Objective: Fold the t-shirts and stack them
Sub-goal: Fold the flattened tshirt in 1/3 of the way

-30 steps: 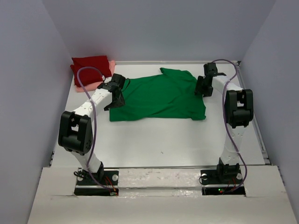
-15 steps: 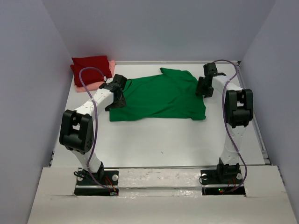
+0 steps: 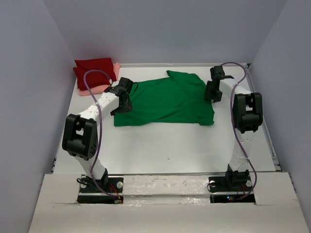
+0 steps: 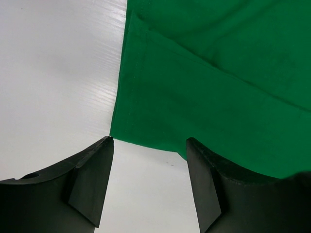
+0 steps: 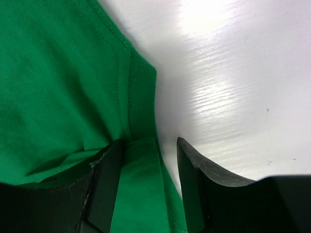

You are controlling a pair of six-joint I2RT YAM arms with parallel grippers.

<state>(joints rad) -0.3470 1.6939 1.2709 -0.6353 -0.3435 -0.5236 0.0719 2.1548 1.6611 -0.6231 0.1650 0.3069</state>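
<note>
A bright green t-shirt lies spread flat mid-table. My left gripper hovers at its left edge. In the left wrist view the gripper is open over bare white table, and the green t-shirt's hem lies just beyond the fingertips. My right gripper is at the shirt's right edge. In the right wrist view it stands open astride a fold of the green t-shirt's hem, with a gap on the right side. A dark red t-shirt sits folded on a salmon pink t-shirt at the back left.
The white table is walled by grey panels at the left, back and right. A raised lip runs along its right edge. Purple cables loop over both arms.
Both grippers have hardly moved at the green shirt's sides. The shirt itself has not moved.
</note>
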